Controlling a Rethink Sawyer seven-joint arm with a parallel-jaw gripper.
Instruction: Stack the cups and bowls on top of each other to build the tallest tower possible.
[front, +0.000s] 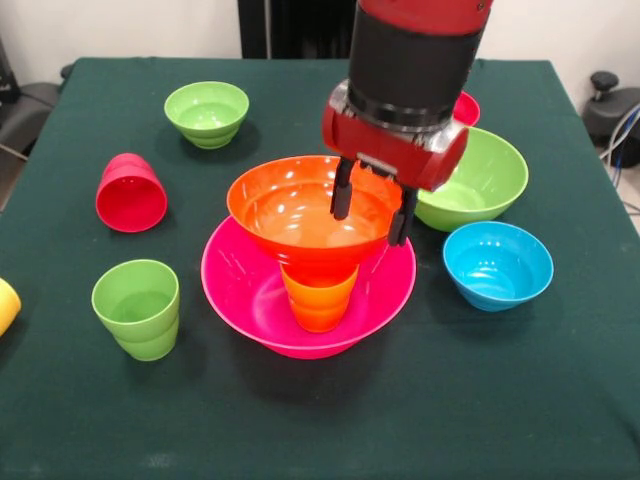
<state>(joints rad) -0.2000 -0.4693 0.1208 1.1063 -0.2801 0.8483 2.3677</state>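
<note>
At the far left edge, about nine o'clock, only a sliver of the yellow cup (5, 305) shows, well out of play. Next, at ten o'clock, the red cup (131, 193) lies tipped on its side with its mouth toward the camera; it could roll if nudged, and in my judgement it needs righting before a clean pick. Just below it, at eight o'clock, the green cup (137, 309) stands upright, and at eleven o'clock the small green bowl (207, 113) sits apart. At the centre the tower rests in the pink bowl (240, 295): an orange cup (319, 297) stands in it mouth up, and the orange bowl (300, 212) is perched on the cup's open mouth. The gripper (372, 208) has its fingers spread apart, one inside the bowl and one outside its right wall, straddling the rim; I cannot tell whether they pinch it. The main risk, I think, is that the wide bowl sits on so small a footing, so a sideways drag while the fingers lift away would tip it off. At two o'clock the large green bowl (483, 177) and a sliver of the small red bowl (468, 106) sit close behind the arm; the blue bowl (497, 264) lies at three o'clock. No brand, label or writing is readable.
</note>
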